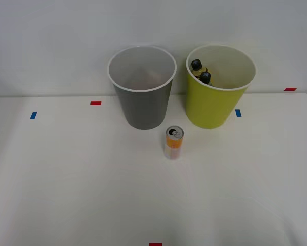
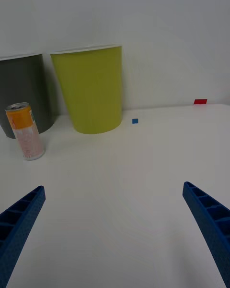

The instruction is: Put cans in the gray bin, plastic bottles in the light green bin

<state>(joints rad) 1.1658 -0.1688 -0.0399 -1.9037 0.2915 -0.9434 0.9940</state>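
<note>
Overhead, I see the slim orange-and-white drink can upright on the white table, just near of the tall dark gray bin. Right of that, the yellow-green bin holds two black-capped yellowish plastic bottles. At the wrist, my right gripper is spread wide, holding nothing; the can stands well apart.

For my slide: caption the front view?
Can upright before gray bin; both bottles already in light green bin.
</note>
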